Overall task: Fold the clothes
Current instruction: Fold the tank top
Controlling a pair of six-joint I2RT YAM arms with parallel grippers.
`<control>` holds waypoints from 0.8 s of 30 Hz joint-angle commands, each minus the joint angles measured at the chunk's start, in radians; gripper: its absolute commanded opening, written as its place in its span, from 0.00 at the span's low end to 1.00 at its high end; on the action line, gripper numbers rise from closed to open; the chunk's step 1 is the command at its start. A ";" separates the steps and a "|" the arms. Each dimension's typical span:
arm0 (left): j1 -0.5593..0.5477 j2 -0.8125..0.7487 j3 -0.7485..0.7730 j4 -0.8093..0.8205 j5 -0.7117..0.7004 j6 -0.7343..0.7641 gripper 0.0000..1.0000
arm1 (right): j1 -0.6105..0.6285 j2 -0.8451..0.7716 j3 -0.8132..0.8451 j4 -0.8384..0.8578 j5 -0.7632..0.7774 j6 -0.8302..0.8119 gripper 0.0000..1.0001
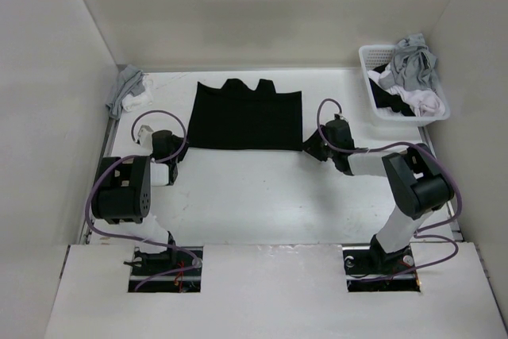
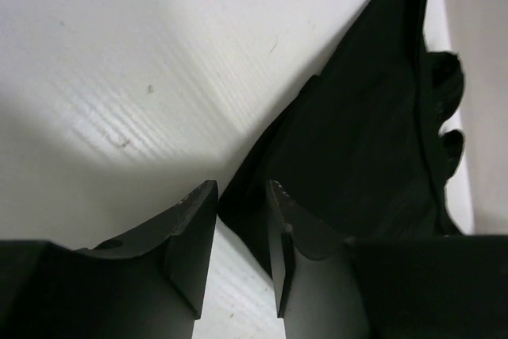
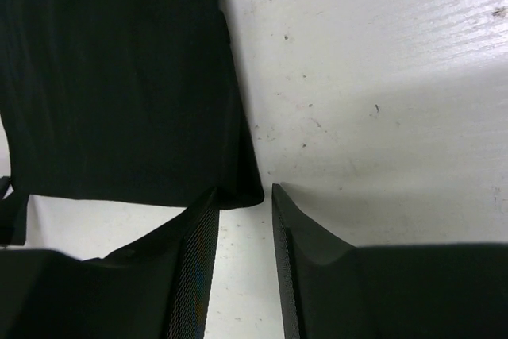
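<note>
You have one black garment (image 1: 248, 117) spread flat on the far middle of the tabletop (image 1: 238, 196), its near edge running between the two sets of jaws. On the left, the jaws stand partly open with a narrow gap. The garment's near-left corner lies in that gap, not yet pinched, so they hold nothing. The risk there is a shallow bite: the fabric looks thin and layered, and a closing grip could catch only the top layer or the very edge, which would slip out on the lift. On the right, the jaws are also partly open and empty. The near-right corner sits at the tip of one finger (image 3: 198, 244) rather than centred in the gap, so closing could miss it or nudge it aside. If only one side takes hold, the fold would likely drag askew and bunch the cloth. Counted, left to right: one grey-and-white heap (image 1: 127, 93) at the far-left corner, one left arm (image 1: 119, 188), the one black garment, one right arm (image 1: 417, 184), and one white basket (image 1: 368, 77) at the far right. The basket holds a grey garment (image 1: 414, 61), a white-and-pink cloth (image 1: 417, 99) and some darker fabric, which cannot be counted.
</note>
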 commanded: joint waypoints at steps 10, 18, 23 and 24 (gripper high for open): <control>0.006 0.073 -0.008 0.015 0.031 -0.042 0.16 | -0.011 0.024 -0.044 0.110 -0.059 0.078 0.43; 0.000 -0.005 -0.030 -0.002 0.031 -0.049 0.06 | -0.013 0.055 -0.035 0.160 -0.047 0.104 0.15; 0.000 -0.169 -0.053 -0.072 0.035 -0.034 0.00 | -0.008 0.008 -0.072 0.223 -0.039 0.108 0.02; -0.001 -0.209 -0.059 -0.091 0.035 -0.030 0.00 | -0.008 -0.031 -0.093 0.234 -0.032 0.104 0.01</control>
